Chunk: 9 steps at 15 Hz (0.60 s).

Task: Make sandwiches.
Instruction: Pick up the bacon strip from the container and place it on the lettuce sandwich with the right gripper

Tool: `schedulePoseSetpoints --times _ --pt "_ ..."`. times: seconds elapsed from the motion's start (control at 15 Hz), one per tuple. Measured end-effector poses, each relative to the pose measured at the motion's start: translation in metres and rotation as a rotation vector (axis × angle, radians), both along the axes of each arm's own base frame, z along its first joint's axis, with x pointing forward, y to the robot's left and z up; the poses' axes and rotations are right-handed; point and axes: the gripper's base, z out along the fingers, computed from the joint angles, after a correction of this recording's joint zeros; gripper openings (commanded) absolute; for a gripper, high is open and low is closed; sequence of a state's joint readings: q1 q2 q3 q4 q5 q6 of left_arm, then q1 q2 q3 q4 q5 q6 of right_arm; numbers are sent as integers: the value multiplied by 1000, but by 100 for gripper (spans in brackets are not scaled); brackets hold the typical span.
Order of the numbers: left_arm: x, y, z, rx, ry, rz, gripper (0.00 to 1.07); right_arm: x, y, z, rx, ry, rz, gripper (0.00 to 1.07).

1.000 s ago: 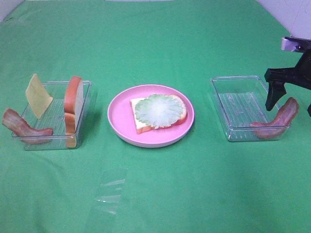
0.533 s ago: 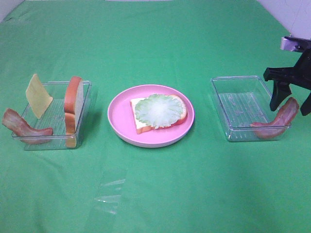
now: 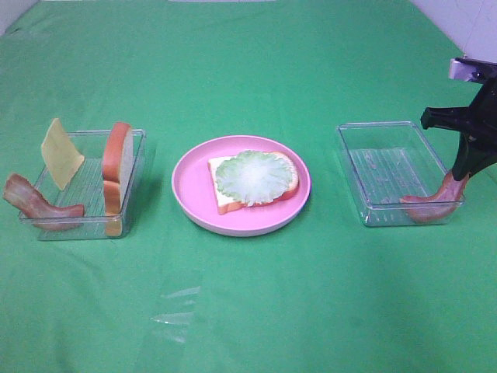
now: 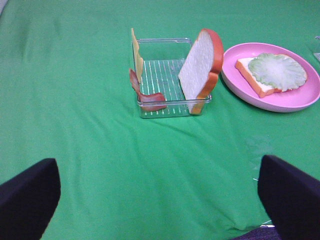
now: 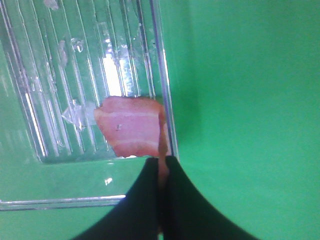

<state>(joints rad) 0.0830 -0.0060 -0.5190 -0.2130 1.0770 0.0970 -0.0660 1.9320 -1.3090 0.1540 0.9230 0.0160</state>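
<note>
On the pink plate (image 3: 189,186) lies a bread slice (image 3: 221,194) with a lettuce leaf (image 3: 252,176) on top. The left clear tray (image 3: 87,186) holds an upright bread slice (image 3: 118,163), a cheese square (image 3: 60,153) and a bacon strip (image 3: 35,204). My right gripper (image 3: 463,169) is shut on the upper end of a second bacon strip (image 3: 431,208) that leans over the right tray's (image 3: 384,167) wall; the right wrist view shows the fingertips (image 5: 150,175) pinching it. My left gripper (image 4: 157,167) hangs open, well short of the left tray (image 4: 160,70).
Green cloth covers the whole table. A crumpled bit of clear film (image 3: 177,307) lies on the cloth in front of the plate. A white wall edge shows at the back right.
My right gripper has lowered onto the bacon strip's raised end and closed on it. The left arm and the other pieces have not moved.
</note>
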Motion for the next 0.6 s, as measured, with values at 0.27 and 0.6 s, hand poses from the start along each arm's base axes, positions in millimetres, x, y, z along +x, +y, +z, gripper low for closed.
schedulePoseSetpoints --times 0.27,0.6 --pt "0 0 0 0 0 0 101 -3 4 16 42 -38 -8 0" --pt "0 0 0 0 0 0 101 3 20 85 209 -204 38 0"
